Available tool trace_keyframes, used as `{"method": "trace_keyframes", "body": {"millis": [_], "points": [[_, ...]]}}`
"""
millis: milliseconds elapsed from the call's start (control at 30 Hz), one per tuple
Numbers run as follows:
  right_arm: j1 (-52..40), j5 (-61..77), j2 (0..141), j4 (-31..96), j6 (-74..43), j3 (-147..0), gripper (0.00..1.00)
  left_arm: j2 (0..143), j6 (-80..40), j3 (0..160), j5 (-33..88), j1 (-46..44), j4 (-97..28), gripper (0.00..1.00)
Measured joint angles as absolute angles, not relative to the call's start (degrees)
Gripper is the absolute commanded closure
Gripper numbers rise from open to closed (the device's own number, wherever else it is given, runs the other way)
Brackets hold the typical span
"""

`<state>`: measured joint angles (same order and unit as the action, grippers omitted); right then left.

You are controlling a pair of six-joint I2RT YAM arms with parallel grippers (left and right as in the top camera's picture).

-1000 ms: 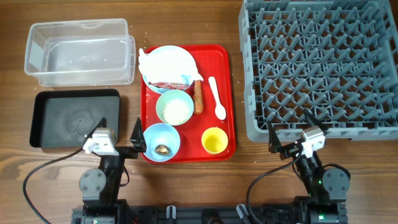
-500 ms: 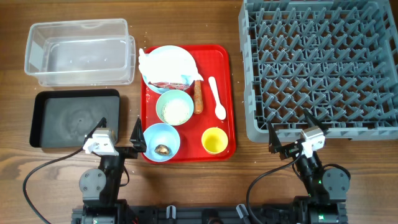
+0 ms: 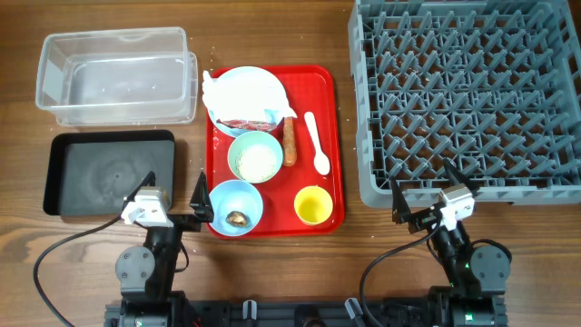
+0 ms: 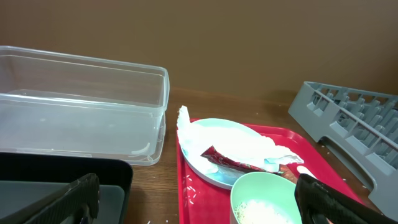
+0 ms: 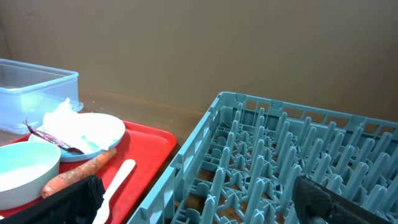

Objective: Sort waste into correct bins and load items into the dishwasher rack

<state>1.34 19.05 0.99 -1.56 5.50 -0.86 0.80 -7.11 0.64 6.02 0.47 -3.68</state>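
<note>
Nothing is shifting since a second ago: the napkin (image 3: 214,91) and wrapper (image 3: 247,123) are lying on the plate (image 3: 259,86), on the red tray (image 3: 336,145), which is sitting between the clear tub (image 3: 116,77), black tray (image 3: 109,173) and dishwasher rack (image 3: 472,91), seemingly for either arm's reach. Left gripper (image 3: 175,188) and right gripper (image 3: 423,188) are idling, spread open and empty.

a lab-style robot bench: bare wooden table (image 3: 272,27), plain brown backdrop (image 4: 249,37).
</note>
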Motion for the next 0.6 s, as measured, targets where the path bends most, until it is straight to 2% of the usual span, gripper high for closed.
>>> {"method": "trace_keyframes", "body": {"millis": [467, 600], "points": [[1.34, 19.05, 0.99, -7.64, 4.34, -0.71, 0.00, 0.80, -7.11, 0.71, 6.02, 0.47, -2.48, 0.00], [1.34, 19.07, 0.99, -7.68, 3.70, -1.32, 0.00, 1.21, -7.11, 4.93, 6.02, 0.47, -6.22, 0.00]]}}
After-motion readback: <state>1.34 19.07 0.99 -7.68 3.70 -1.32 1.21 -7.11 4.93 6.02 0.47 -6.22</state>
